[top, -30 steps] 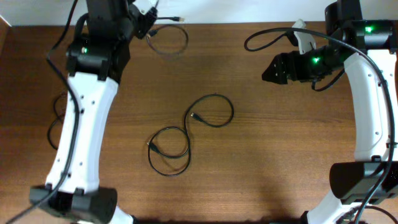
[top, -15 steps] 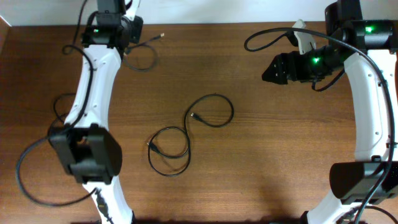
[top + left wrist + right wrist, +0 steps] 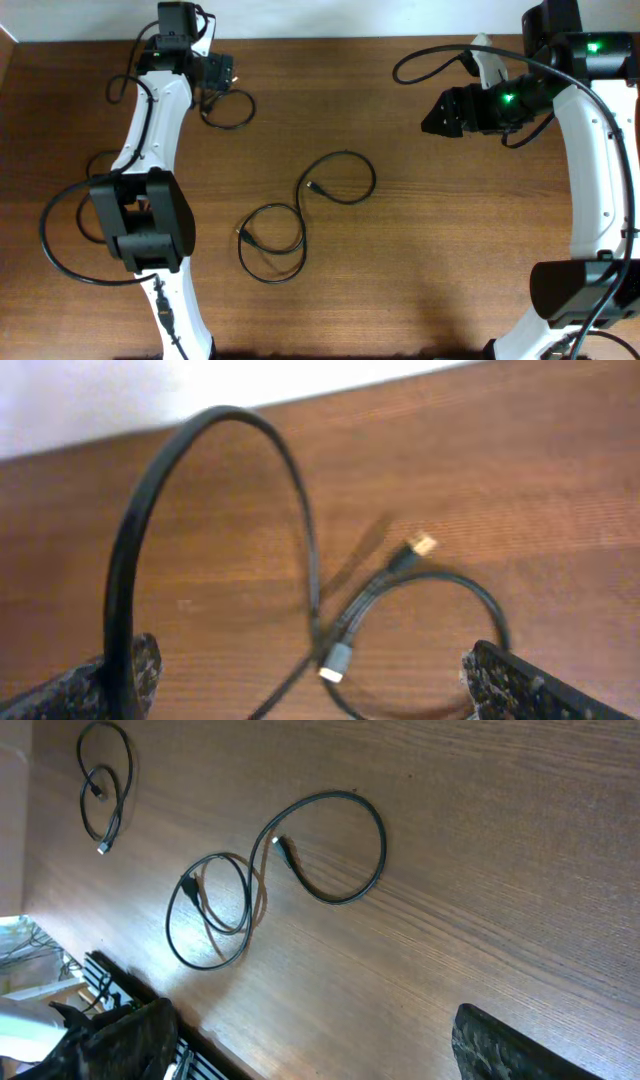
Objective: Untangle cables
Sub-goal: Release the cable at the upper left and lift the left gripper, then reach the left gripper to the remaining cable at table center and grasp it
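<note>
Brown wood grain covers the counter, with a strip of pale wall along its 12 o'clock edge. From overhead, three cables lie well apart on it, one of them at the left, partly under the left arm.

The larger cable rests just off centre toward 6 o'clock. It lies in a loose figure-eight, with one loop toward 1 o'clock and the other toward 7 o'clock. A plug end shows inside the upper loop. Neither arm touches it.

The small cable sits out at 10 o'clock, coiled in a tight loop just beside the left arm's wrist. In the left wrist view, the left tool is open. Its fingers stand at the two bottom corners, wide apart, with nothing clamped between them. The small cable lies flat on the wood under that gap. Its gold-tipped plug points toward 1 o'clock, and a silvery plug lies near 6 o'clock.

A black arch of cord curves up nearer the lens from beside the left finger. It cannot be told whether it belongs to the small cable, or whether it touches the finger.

The right tool is out at 2 o'clock on the overhead view, pointing toward 9 o'clock. It is open too (dark fingers apart, only bare wood between them). In its wrist view the larger cable and the one partly under the left arm show, far from the fingers. A thick black lead from the right arm loops just beside it, toward 11 o'clock.
</note>
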`<state>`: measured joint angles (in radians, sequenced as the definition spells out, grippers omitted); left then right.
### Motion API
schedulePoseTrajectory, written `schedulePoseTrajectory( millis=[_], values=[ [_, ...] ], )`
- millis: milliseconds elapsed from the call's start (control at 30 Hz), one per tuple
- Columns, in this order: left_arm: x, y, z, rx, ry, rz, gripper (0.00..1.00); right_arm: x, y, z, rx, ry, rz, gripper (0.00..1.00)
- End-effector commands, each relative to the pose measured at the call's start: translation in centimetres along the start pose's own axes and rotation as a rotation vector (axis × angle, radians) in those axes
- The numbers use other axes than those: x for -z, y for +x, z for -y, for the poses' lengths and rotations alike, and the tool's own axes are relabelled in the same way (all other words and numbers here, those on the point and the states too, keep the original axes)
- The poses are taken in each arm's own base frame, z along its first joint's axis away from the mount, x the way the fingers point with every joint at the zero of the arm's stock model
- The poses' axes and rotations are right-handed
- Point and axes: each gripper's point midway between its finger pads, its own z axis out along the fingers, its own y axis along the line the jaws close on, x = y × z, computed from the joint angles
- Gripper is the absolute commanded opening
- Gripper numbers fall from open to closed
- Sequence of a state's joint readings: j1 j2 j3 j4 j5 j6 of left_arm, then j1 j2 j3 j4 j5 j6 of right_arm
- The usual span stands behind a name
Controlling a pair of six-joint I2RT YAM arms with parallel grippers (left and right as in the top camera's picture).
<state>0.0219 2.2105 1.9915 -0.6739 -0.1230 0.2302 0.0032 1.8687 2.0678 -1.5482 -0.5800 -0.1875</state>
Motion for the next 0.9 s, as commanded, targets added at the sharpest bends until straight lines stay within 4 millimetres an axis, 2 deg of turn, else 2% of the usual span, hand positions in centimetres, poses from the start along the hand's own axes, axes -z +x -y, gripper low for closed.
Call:
schedulePoseTrajectory(
  millis=[0, 133, 200, 267, 400, 500, 600, 633, 733, 833, 867],
  values=[
    [1.8, -0.7, 1.5, 0.007, 0.098, 0.022, 0.99, 0.0, 0.4, 0.2, 0.016, 0.02, -0.013, 0.87],
    [5.6, -2.2, 0.6, -0.027, 0.082, 0.071, 0.99, 0.0, 0.5, 0.5, 0.016, 0.036, -0.018, 0.87],
    [7.0, -2.8, -0.3, -0.055, 0.039, 0.092, 0.99, 0.0, 0.5, 0.5, 0.016, 0.036, -0.018, 0.87],
    [8.4, -3.1, -2.1, -0.081, -0.064, 0.095, 0.99, 0.0, 0.4, 0.5, 0.016, 0.036, -0.018, 0.87],
    [9.3, -2.2, -4.3, -0.225, -0.254, 0.01, 0.99, 0.0, 0.4, 0.5, 0.017, 0.036, -0.016, 0.87],
    [9.5, -1.6, -3.9, -0.258, -0.286, -0.032, 0.99, 0.0, 0.4, 0.5, 0.018, 0.036, -0.015, 0.87],
    [9.4, -0.9, -1.4, -0.294, -0.197, -0.052, 0.99, 0.0, 0.5, 0.5, 0.015, 0.036, -0.019, 0.87],
    [9.2, -0.3, 0.3, -0.313, -0.123, -0.068, 0.99, 0.0, 0.5, 0.5, 0.015, 0.036, -0.018, 0.87],
    [10.1, 2.7, 7.6, -0.356, 0.229, -0.128, 0.99, 0.0, 0.4, 0.5, 0.018, 0.037, -0.014, 0.87],
    [11.6, 5.5, 11.6, -0.37, 0.417, -0.212, 0.99, 0.0, 0.4, 0.5, 0.017, 0.036, -0.016, 0.87],
    [11.8, 6.3, 12.2, -0.379, 0.434, -0.244, 0.99, 0.0, 0.4, 0.5, 0.016, 0.036, -0.016, 0.87]
  ],
)
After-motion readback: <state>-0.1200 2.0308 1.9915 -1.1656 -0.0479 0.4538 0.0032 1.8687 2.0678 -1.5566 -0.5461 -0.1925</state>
